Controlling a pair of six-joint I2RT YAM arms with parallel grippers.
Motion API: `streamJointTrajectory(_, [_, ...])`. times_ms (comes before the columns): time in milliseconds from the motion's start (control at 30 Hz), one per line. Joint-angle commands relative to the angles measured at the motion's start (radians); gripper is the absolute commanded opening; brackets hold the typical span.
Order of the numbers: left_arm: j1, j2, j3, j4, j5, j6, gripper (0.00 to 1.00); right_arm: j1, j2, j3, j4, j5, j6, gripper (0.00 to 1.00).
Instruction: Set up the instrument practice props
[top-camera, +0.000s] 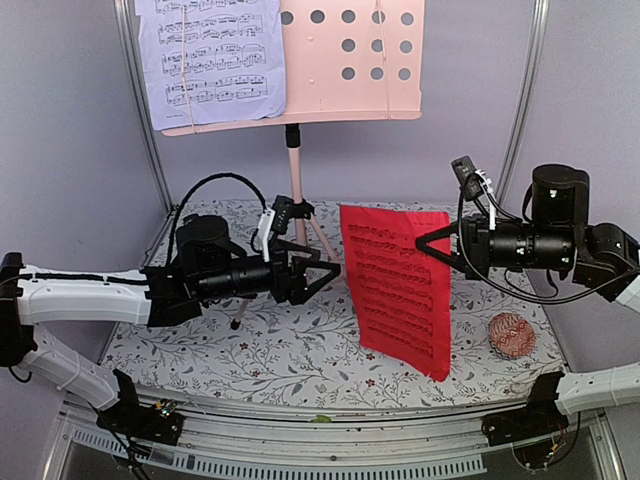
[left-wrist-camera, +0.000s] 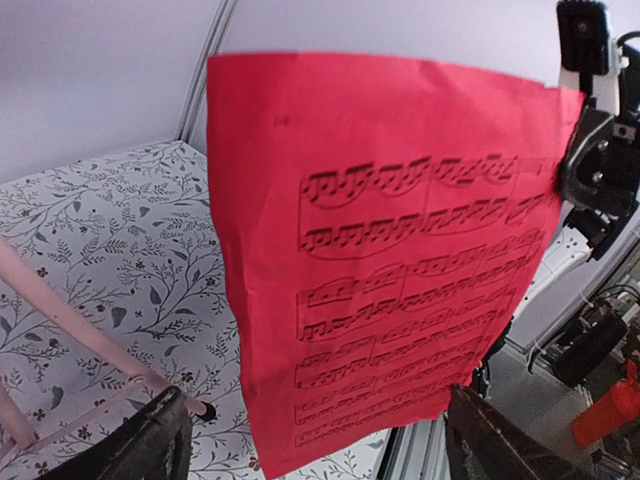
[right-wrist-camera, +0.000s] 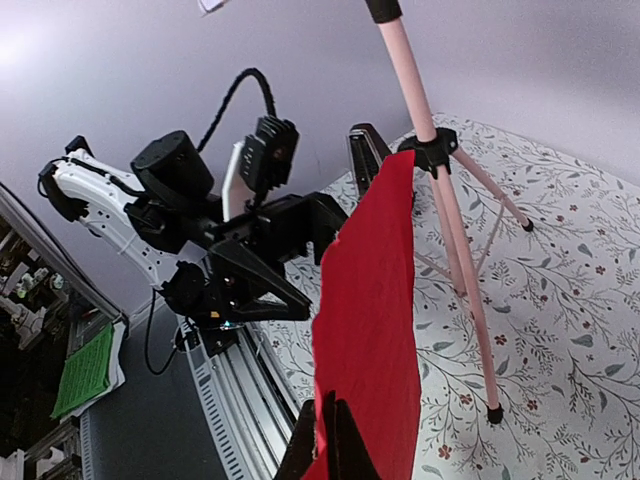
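The pink music stand (top-camera: 294, 170) stands at the back, and its perforated desk (top-camera: 350, 60) carries the lilac sheet (top-camera: 210, 60) on its left half. My right gripper (top-camera: 422, 240) is shut on the upper right edge of the red sheet (top-camera: 400, 290), which hangs upright over the table. In the right wrist view the fingers (right-wrist-camera: 330, 450) pinch the red sheet (right-wrist-camera: 370, 300). My left gripper (top-camera: 335, 268) is open and empty, just left of the sheet; in its own view the sheet (left-wrist-camera: 390, 250) fills the space ahead of the gripper (left-wrist-camera: 320, 450). A dark brown shape (right-wrist-camera: 365, 150) behind the sheet may be the metronome.
A small pink knitted ball (top-camera: 511, 335) lies on the floral tablecloth (top-camera: 250, 350) at the right. The stand's tripod legs (right-wrist-camera: 470, 290) spread behind the red sheet. Metal frame posts (top-camera: 140, 120) rise at both back corners, and a rail (top-camera: 330, 435) runs along the near edge.
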Motion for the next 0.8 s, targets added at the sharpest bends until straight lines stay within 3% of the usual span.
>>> streamJointTrajectory(0, [-0.021,0.010,-0.019,0.060,0.044,0.002,0.88,0.008,0.022,0.088,0.044,-0.132,-0.059,0.00])
streamJointTrajectory(167, [-0.025,-0.021,-0.048,0.119,0.092,-0.002,0.87,0.008,0.036,0.150,0.033,-0.143,-0.083,0.00])
streamJointTrajectory(333, [-0.029,-0.047,-0.045,0.155,0.153,-0.008,0.77,0.007,0.046,0.190,0.036,-0.139,-0.093,0.00])
streamJointTrajectory(767, [-0.045,-0.104,-0.002,0.142,0.139,-0.018,0.38,0.008,0.060,0.250,0.036,-0.101,-0.096,0.00])
